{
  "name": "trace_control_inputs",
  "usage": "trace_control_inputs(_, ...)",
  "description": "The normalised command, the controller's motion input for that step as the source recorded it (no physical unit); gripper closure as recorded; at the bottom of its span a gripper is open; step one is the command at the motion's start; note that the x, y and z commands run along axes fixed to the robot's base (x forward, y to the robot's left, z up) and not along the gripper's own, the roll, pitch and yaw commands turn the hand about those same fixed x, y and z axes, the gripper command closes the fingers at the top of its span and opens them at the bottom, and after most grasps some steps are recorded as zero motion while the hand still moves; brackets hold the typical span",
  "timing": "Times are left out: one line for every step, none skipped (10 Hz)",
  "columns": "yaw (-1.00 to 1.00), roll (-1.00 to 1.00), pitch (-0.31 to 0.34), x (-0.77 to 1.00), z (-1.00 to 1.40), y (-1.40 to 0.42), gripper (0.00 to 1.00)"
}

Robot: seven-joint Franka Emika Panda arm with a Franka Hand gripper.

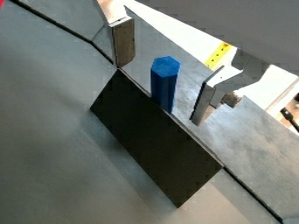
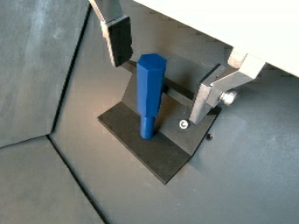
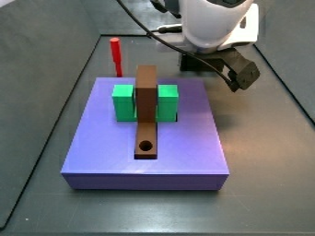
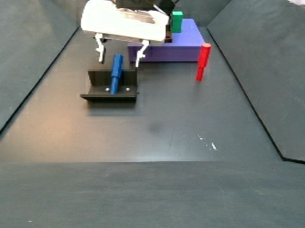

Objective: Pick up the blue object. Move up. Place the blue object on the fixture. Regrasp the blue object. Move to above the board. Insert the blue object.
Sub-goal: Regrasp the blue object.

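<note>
Leaning on the fixture (image 2: 146, 149), the blue object (image 2: 149, 94) is straddled, ungripped, by the open gripper (image 2: 163, 79).

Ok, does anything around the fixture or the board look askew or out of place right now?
Nothing stands out. The slim blue peg stands on the dark fixture, leaning against its back, between the fingers of the open gripper, touching neither. The long brown plank stands straight between the green blocks.

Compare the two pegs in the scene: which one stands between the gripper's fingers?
The blue peg, propped on the fixture between the open gripper's fingers, apparently untouched. The red peg stands alone on the floor beside the purple platform.
</note>
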Motion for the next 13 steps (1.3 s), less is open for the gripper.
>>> trace_control_inputs(0.0,0.0,0.0,0.0,0.0,0.0,0.0)
trace_control_inputs(0.0,0.0,0.0,0.0,0.0,0.0,1.0)
trace_control_inputs(0.0,0.0,0.0,0.0,0.0,0.0,1.0)
trace_control_inputs(0.0,0.0,0.0,0.0,0.0,0.0,1.0)
trace_control_inputs(0.0,0.0,0.0,0.0,0.0,0.0,1.0)
trace_control_inputs(0.0,0.0,0.0,0.0,0.0,0.0,1.0)
trace_control_inputs(0.0,0.0,0.0,0.0,0.0,0.0,1.0)
trace_control_inputs(0.0,0.0,0.0,0.0,0.0,0.0,1.0)
trace_control_inputs(0.0,0.0,0.0,0.0,0.0,0.0,1.0)
trace_control_inputs(0.0,0.0,0.0,0.0,0.0,0.0,1.0)
trace_control_inputs(0.0,0.0,0.0,0.0,0.0,0.0,1.0)
trace_control_inputs(0.0,0.0,0.0,0.0,0.0,0.0,1.0)
trace_control_inputs(0.0,0.0,0.0,0.0,0.0,0.0,1.0)
